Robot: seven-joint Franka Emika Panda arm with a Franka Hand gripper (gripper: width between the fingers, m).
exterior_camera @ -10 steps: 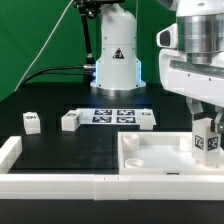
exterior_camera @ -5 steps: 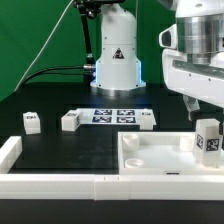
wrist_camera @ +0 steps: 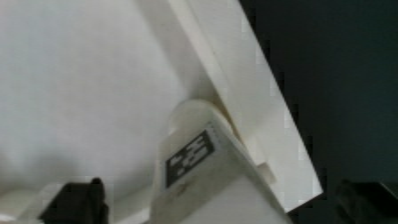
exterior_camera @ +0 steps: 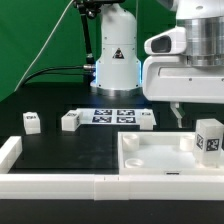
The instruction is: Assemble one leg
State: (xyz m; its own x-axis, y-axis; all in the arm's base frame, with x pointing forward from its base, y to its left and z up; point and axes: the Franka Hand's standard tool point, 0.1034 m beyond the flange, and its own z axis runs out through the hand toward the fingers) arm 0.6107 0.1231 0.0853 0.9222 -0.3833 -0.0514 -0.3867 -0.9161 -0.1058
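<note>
In the exterior view you see the small white plastic cuboid leg [exterior_camera: 208,138], its tag facing the camera. It stands upright at the right edge of the frame on the large white square panel [exterior_camera: 150,160]. Your gripper [exterior_camera: 198,106] hangs above it, clear of it. Three more white blocks [exterior_camera: 70,120] sit on the black worktop [exterior_camera: 50,150], centre left. In the wrist view the leg [wrist_camera: 199,150] rests against the panel's raised rim [wrist_camera: 249,90]. The gripper's dark fingers [wrist_camera: 79,200] stand wide apart, holding nothing.
</note>
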